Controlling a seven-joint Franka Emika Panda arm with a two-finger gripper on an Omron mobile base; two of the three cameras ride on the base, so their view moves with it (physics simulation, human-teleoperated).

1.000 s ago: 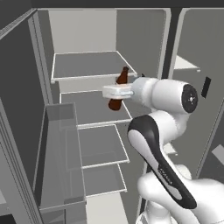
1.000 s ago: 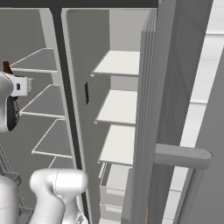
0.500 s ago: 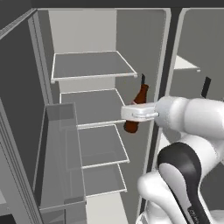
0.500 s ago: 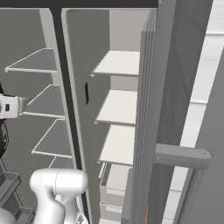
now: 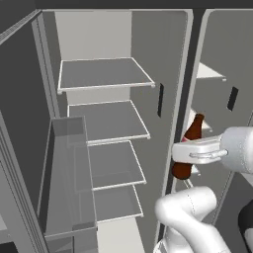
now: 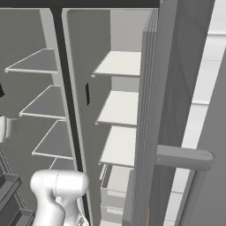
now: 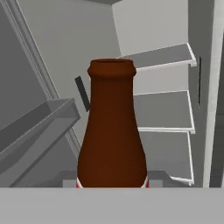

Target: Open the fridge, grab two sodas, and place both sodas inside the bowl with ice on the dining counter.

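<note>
The gripper (image 5: pixel 184 154) has carried the bottle (image 5: pixel 189 148) rightward, out past the fridge (image 5: pixel 104 79) shelves.

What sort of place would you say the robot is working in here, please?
Most likely a kitchen, right at an open fridge: both doors stand open on grey shelves and a door bin. The gripper holds a dark-brown soda bottle, jaws closed on it, in front of the fridge's centre post.
</note>
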